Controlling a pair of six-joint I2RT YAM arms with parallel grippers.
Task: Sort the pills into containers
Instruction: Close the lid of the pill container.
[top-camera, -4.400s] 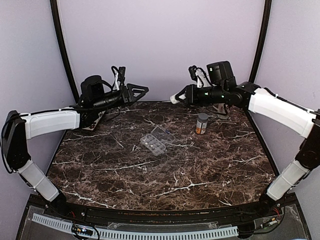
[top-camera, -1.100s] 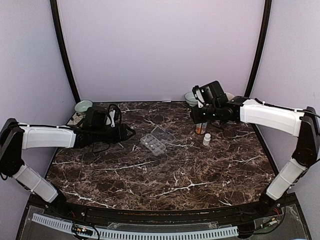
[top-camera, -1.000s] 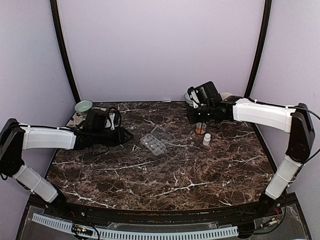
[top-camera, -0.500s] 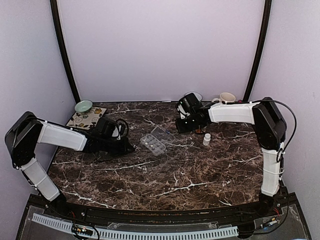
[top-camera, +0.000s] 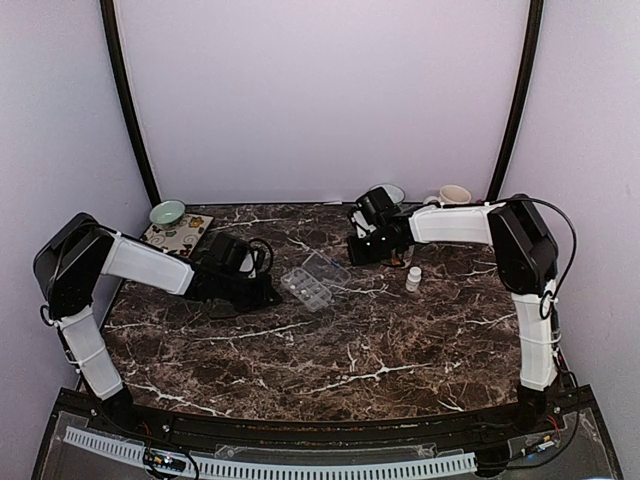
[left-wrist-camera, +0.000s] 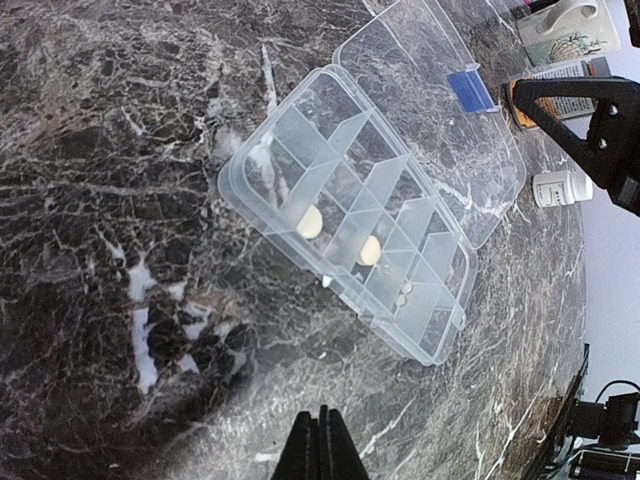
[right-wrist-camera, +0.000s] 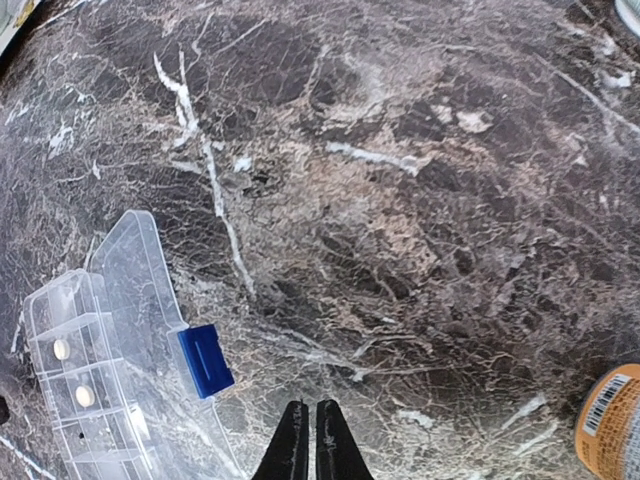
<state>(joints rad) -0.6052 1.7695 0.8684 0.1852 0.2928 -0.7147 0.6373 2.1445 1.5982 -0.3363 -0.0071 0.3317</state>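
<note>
Reaching low over the dark marble worktop (top-camera: 350, 350), I have both arms stretched toward the clear organiser box (top-camera: 305, 288). It sits a little behind the middle, with its hinged lid (top-camera: 328, 268) lying open on the marble on the side away from my left arm. Broad bare marble runs from the box to the near edge, and more of it lies to the left of the box under my left arm.

The back is tighter. A green bowl (top-camera: 167, 212) and a patterned tile (top-camera: 180, 236) sit in the back left corner. A second bowl (top-camera: 390, 192) and a mug (top-camera: 455, 195) stand along the back right, close to the wall. A small white bottle (top-camera: 413, 279) stands just on the near side of my right arm, and an amber bottle (right-wrist-camera: 612, 425) is near it.

My left fingers (left-wrist-camera: 320, 445) are clenched tight on nothing, close above the marble and apart from the box's long side. My right fingers (right-wrist-camera: 308, 440) are pressed together, empty, near the blue latch (right-wrist-camera: 205, 360) on the lid but not touching it.

Two pale round pills (left-wrist-camera: 310, 222) lie in separate compartments (left-wrist-camera: 345, 200); a few much smaller ones share another.
</note>
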